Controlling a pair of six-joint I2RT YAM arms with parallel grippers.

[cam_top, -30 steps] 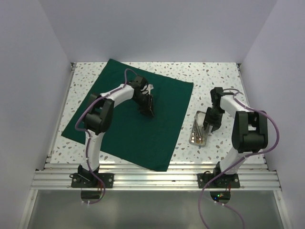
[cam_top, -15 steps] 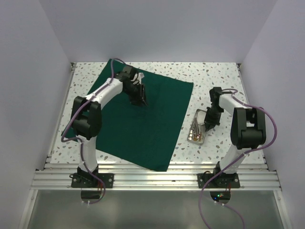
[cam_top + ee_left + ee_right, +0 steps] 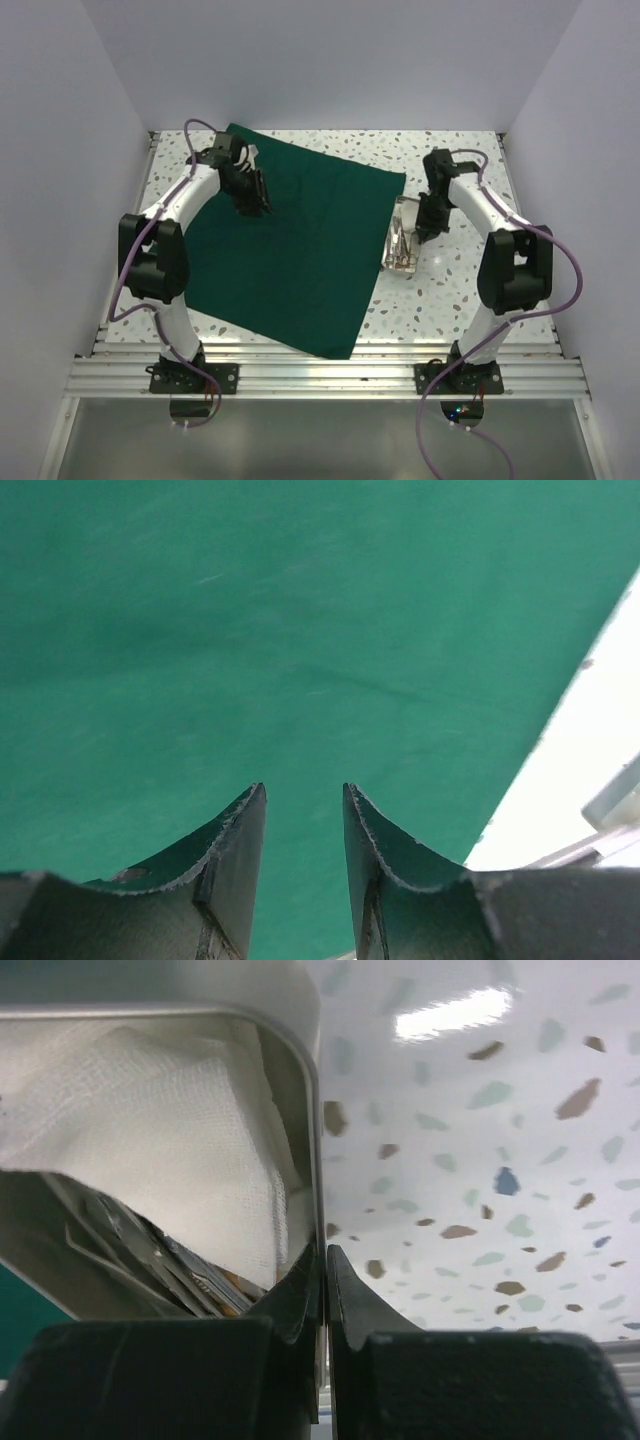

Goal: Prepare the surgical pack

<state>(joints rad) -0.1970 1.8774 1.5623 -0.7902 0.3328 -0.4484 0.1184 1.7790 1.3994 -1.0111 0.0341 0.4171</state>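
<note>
The left arm (image 3: pixel 185 200) rises from its base at the near edge, bends at the elbow above the drape's left margin, and reaches to the far-left part of the desk (image 3: pixel 450 300). There the wrist turns down and inward. The left pincer (image 3: pixel 252 200) hangs over the far-left area of the dark green drape (image 3: pixel 300 260). In the left wrist view this pincer (image 3: pixel 300 795) has its two fingers a little apart with nothing between them, and only flat drape (image 3: pixel 300 630) lies under them.

The right arm (image 3: pixel 480 205) stands with its elbow high on the right and its forearm running far and leftward. Its wrist is bent down toward the steel tray (image 3: pixel 400 245). The right pincer (image 3: pixel 420 228) meets the tray on its right side. In the right wrist view the right pincer (image 3: pixel 322 1255) is clamped on the thin side wall of the tray (image 3: pixel 300 1110), one finger inside and one outside.

White gauze (image 3: pixel 150 1130) lies in the tray over steel instruments (image 3: pixel 170 1260), too blurred to name. The tray sits at the drape's right edge, and whether it rests on the cloth cannot be told.
</note>
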